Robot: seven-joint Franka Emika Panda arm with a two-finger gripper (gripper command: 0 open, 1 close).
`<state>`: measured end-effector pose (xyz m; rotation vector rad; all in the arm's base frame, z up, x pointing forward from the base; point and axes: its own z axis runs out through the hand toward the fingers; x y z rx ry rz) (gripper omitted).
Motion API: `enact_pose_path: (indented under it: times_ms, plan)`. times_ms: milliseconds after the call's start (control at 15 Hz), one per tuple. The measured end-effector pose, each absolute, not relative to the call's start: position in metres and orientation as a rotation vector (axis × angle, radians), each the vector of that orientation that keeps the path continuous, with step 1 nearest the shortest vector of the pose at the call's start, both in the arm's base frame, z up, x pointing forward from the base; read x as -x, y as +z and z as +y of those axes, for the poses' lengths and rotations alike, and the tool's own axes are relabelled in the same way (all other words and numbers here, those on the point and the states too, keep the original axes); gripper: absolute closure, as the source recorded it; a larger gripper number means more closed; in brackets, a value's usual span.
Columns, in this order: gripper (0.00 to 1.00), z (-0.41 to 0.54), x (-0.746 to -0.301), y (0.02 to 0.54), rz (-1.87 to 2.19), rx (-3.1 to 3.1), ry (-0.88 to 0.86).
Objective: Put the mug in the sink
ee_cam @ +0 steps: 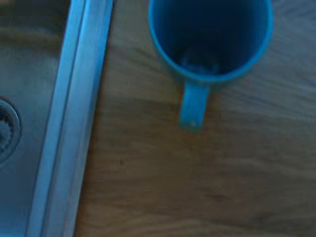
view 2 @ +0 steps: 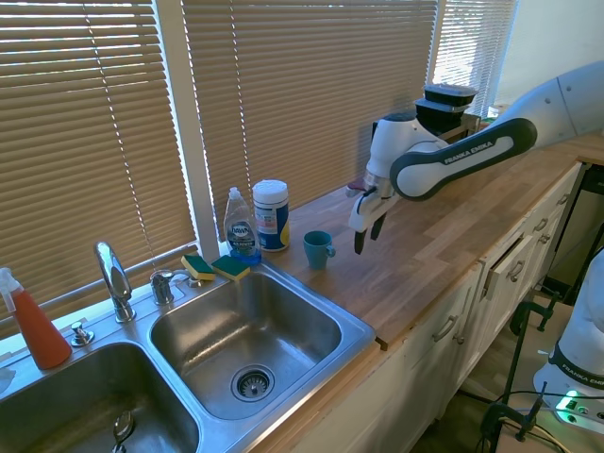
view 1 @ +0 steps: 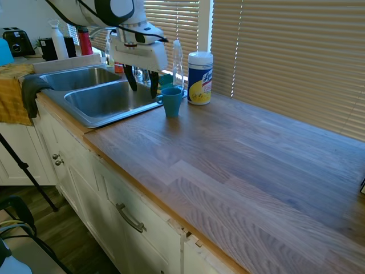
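The small teal-blue mug (view 1: 171,101) (view 2: 318,248) stands upright on the wooden counter, close to the sink's right rim, and is empty. The wrist view looks down into the mug (ee_cam: 212,39), its handle pointing toward the counter's front. My gripper (view 1: 142,88) (view 2: 366,238) hangs open a little above the counter, beside the mug on its handle side, with nothing between its fingers and not touching it. The stainless double-basin sink (view 1: 85,117) (view 2: 359,330) (ee_cam: 79,113) lies just past the mug, and its near basin holds nothing.
Behind the mug stand a white wipes canister (view 1: 200,77) (view 2: 271,215) and a clear soap bottle (view 1: 178,63) (view 2: 242,226). Two sponges (view 2: 217,266) lie at the sink's back edge by the faucet (view 2: 115,280). A yellow towel (view 1: 14,94) drapes over the sink's far side.
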<state>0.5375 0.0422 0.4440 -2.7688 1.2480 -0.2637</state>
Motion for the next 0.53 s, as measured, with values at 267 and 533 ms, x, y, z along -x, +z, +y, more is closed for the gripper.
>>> enact_pose_path:
  times_ms: [267, 533]
  plan:
    - [0.0, 0.059, -0.59, 0.455, 1.281, 2.739, -0.32]
    - [0.0, 0.07, -0.638, 0.448, 1.347, 2.751, -0.301]
